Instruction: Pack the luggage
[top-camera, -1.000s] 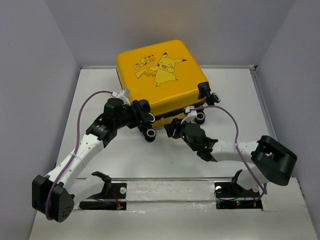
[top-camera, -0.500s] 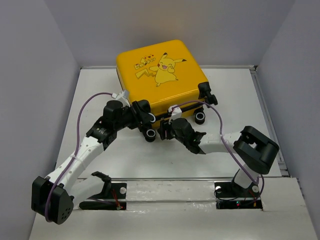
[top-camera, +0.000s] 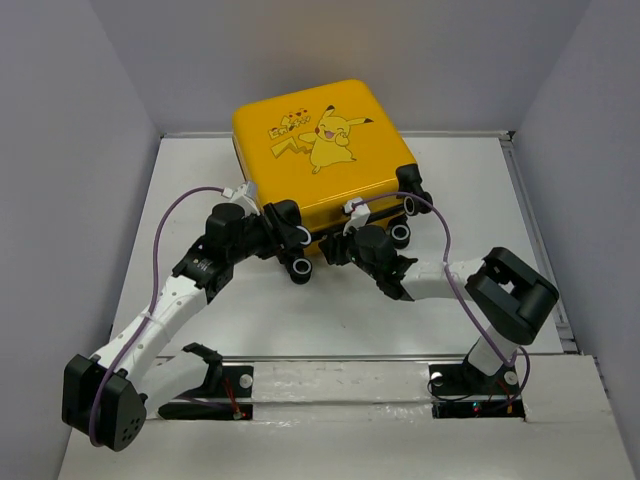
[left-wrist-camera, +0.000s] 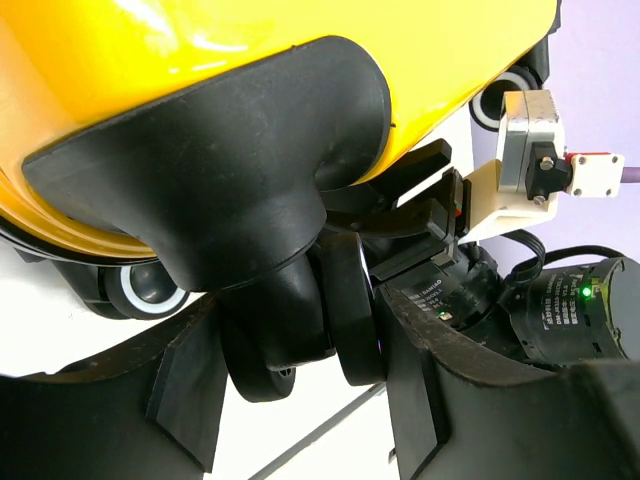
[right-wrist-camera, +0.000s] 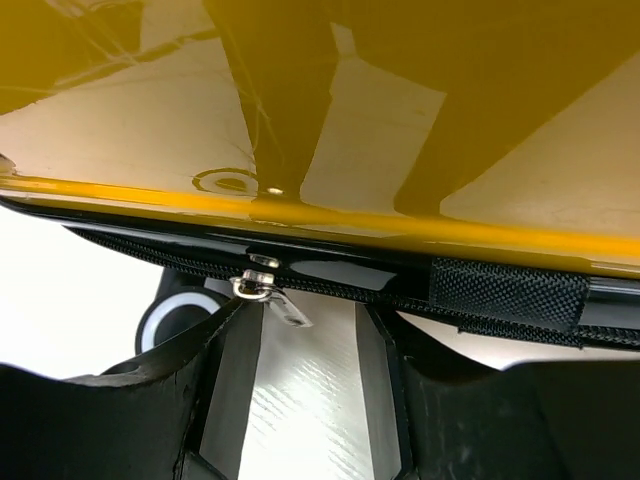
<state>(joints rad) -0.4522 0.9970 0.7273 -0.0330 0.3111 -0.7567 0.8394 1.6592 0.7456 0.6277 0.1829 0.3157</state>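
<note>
The luggage (top-camera: 320, 150) is a yellow hard-shell suitcase with a Pikachu cartoon, lying shut at the back middle of the table. My left gripper (top-camera: 287, 238) is at its near left corner, shut on the black double wheel (left-wrist-camera: 300, 320), with a finger on each side (left-wrist-camera: 300, 395). My right gripper (top-camera: 335, 248) is open at the suitcase's near edge. In the right wrist view its fingers (right-wrist-camera: 300, 350) sit just below the black zipper line, and the small metal zipper pull (right-wrist-camera: 275, 297) hangs between them, close to the left finger. The yellow shell (right-wrist-camera: 350, 120) fills the view above.
Another black wheel (top-camera: 402, 235) sits at the suitcase's near right corner, just behind my right wrist. A purple cable (top-camera: 440, 235) loops over the right arm. Grey walls close in the white table (top-camera: 250, 320) on both sides.
My right arm has swung left and forward, bringing its gripper up to the suitcase's near edge at the zipper. The left arm and the suitcase have stayed still.
</note>
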